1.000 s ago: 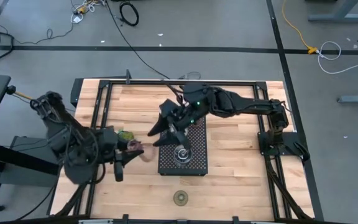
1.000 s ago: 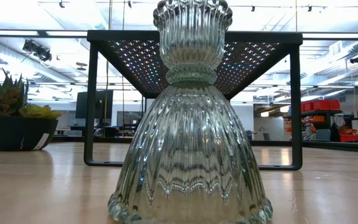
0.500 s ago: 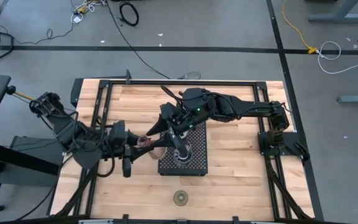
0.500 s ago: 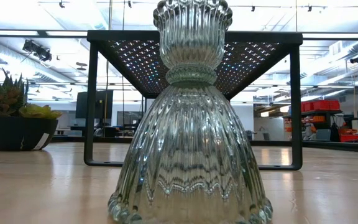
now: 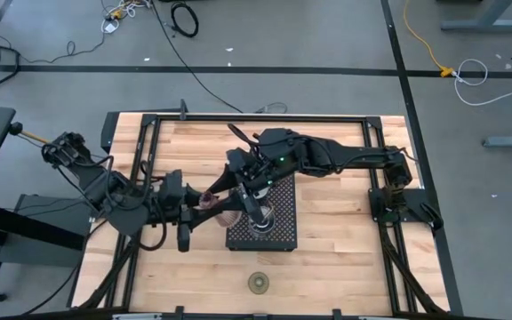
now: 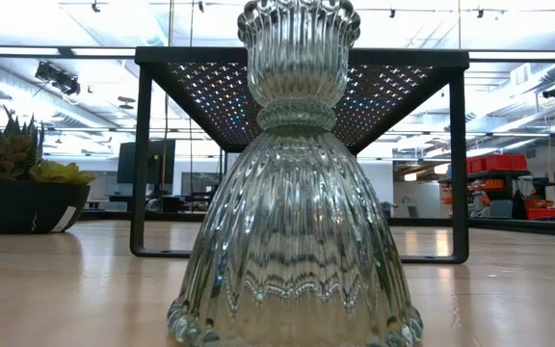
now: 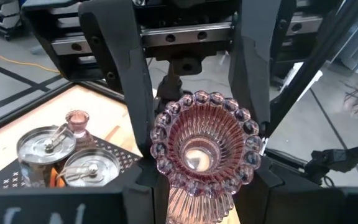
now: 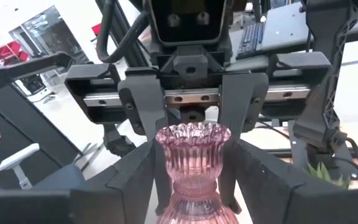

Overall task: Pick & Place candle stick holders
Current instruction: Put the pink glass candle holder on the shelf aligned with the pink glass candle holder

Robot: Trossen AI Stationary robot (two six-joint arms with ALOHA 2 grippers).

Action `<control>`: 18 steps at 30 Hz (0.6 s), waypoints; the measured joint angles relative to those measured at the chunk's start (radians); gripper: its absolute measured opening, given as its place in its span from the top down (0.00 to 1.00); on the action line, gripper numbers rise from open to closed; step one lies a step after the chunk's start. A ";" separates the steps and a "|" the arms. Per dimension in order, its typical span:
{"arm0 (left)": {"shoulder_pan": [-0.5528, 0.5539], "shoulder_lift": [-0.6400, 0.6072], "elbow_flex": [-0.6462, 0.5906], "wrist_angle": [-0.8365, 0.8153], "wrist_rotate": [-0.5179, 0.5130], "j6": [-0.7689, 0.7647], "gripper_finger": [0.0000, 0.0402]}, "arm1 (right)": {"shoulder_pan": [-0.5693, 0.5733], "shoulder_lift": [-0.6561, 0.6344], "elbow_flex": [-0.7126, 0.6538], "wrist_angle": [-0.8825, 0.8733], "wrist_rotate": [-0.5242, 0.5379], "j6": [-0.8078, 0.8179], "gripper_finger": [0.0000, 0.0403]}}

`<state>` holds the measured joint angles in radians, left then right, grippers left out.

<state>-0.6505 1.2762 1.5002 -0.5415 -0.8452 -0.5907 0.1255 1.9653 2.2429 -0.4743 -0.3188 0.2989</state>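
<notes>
A pink ribbed glass candle stick holder (image 5: 210, 201) hangs in the air by the left edge of the black perforated tray (image 5: 278, 236). My left gripper (image 5: 201, 204) is shut on it from the left. My right gripper (image 5: 236, 197) meets it from the right, one finger on each side. A clear glass holder (image 5: 258, 283) stands on its scalloped base near the table's front edge, right before the low camera (image 6: 297, 183). Two silver cups (image 7: 42, 144) and a small pink holder (image 7: 78, 121) stand on the tray. My left gripper pinches the pink holder below its cup, on the ribbed stem (image 7: 197, 204), between its two fingers. They come about level from the table's left. The holder is lifted clear, with its open cup (image 7: 201, 146) upward. The picture's lower edge cuts off the exact spot. My right gripper has one finger on either side of the holder's lower ribbed body (image 8: 168, 211), under the cup (image 8: 191, 140). The fingers reach in about level from the table's right and lie close against the glass. The holder stands upright between them, clear of the tray.
The tray stands on four legs (image 6: 143, 164) above the wood. A potted green plant (image 6: 17, 183) sits at the table's left, hidden under my left arm in the high view. Bare wood lies around the clear holder and to the right of the tray.
My left gripper has carried the pink holder toward the table's right, from beside the plant to the tray's left edge, where it now sits between my right gripper's fingers. Most of that move came early in the second.
</notes>
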 joint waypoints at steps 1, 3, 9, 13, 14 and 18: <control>0.001 0.000 0.000 -0.004 0.000 0.000 0.67 | 0.001 0.001 0.000 0.001 -0.001 0.000 0.47; 0.002 0.000 0.000 0.000 0.006 0.001 0.67 | 0.002 0.002 0.000 0.011 0.001 -0.001 0.48; 0.003 0.000 0.000 -0.002 0.006 0.001 0.67 | 0.006 0.002 0.000 0.010 0.002 -0.005 0.51; 0.003 0.000 0.000 -0.009 0.007 0.001 0.67 | 0.013 0.011 0.000 0.010 0.002 -0.021 0.51; 0.002 0.000 0.000 -0.010 0.009 0.001 0.67 | 0.015 0.012 0.000 0.009 0.002 -0.021 0.51; 0.002 0.001 0.000 -0.007 0.008 0.002 0.67 | 0.017 0.012 0.000 0.012 0.005 -0.025 0.51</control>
<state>-0.6483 1.2770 1.4998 -0.5484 -0.8368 -0.5892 0.1429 1.9770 2.2429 -0.4621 -0.3141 0.2737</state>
